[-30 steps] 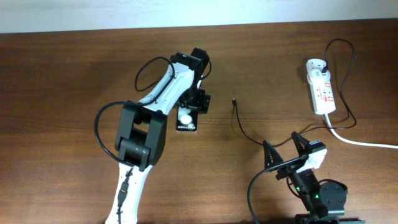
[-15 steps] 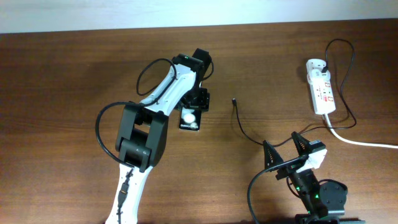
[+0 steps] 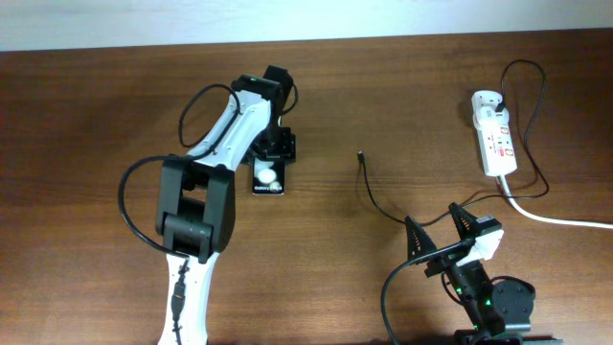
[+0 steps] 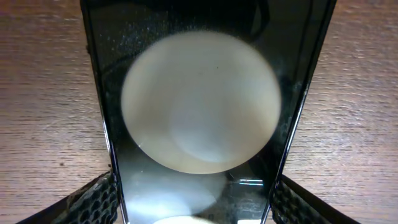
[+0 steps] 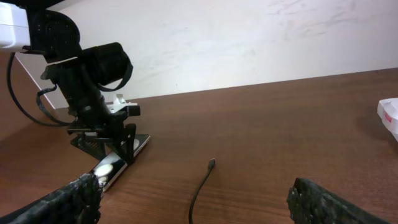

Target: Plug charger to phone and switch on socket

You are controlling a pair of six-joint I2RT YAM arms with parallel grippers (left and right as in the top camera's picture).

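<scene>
The phone [image 3: 267,178] is a flat black slab with white round blobs, lying on the table left of centre. My left gripper [image 3: 274,146] is shut on its far end. In the left wrist view the phone [image 4: 199,112] fills the gap between the two fingers [image 4: 194,202], which touch its long edges. The charger's tip [image 3: 359,153] lies free on the table to the right of the phone, and its thin black cable runs toward my right gripper [image 3: 431,215], which is open and empty. The right wrist view shows the tip [image 5: 212,163] ahead. The socket [image 3: 494,134] lies at the far right.
A thick white cord [image 3: 556,218] leaves the socket's near end toward the right edge. A thin black cable [image 3: 536,105] loops around the socket. The pale wall [image 5: 249,37] rises beyond the table's far edge. The right arm's base [image 3: 498,302] sits at the front.
My left gripper has moved left and slightly toward the far edge, and the phone has moved with it. The right arm, charger and socket have not moved.
</scene>
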